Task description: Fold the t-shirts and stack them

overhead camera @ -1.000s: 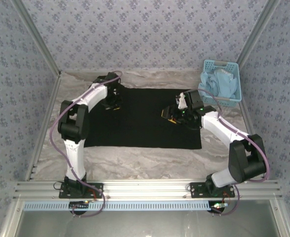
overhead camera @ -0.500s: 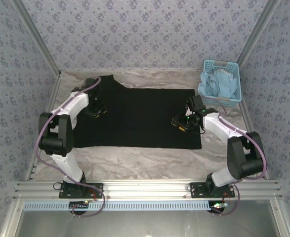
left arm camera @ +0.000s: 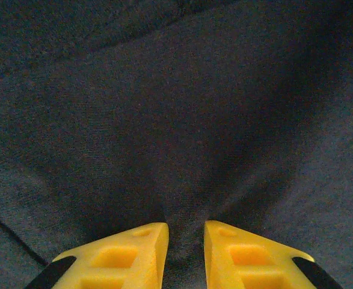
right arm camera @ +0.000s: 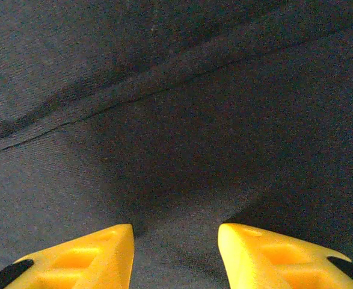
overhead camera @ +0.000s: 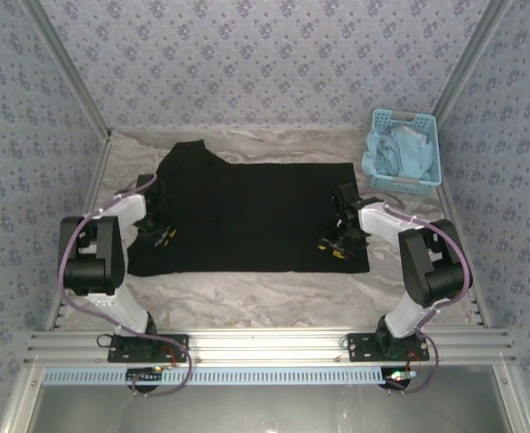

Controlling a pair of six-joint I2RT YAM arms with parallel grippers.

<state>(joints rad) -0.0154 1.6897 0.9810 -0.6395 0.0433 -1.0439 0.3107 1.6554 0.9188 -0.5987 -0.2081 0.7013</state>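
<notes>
A black t-shirt (overhead camera: 246,212) lies spread flat on the marbled table, plain side up, with one sleeve (overhead camera: 185,155) sticking out at the far left. My left gripper (overhead camera: 161,238) is down on the shirt's left edge. In the left wrist view its yellow fingers (left arm camera: 134,253) stand a narrow gap apart, with no cloth pinched between them. My right gripper (overhead camera: 335,249) rests on the shirt near its near right corner. There the fingers (right arm camera: 92,256) stand wide apart on flat cloth (right arm camera: 176,120), close to a seam line.
A light blue basket (overhead camera: 424,122) holding pale blue cloth (overhead camera: 398,153) stands at the far right, just beyond the shirt's right edge. Bare table (overhead camera: 255,293) runs between the shirt's near edge and the arm bases. Patterned walls close in three sides.
My left arm swung from the shirt's far left part out to its left edge, and the sleeve now lies spread at the far left. My right gripper moved nearer, toward the right corner.
</notes>
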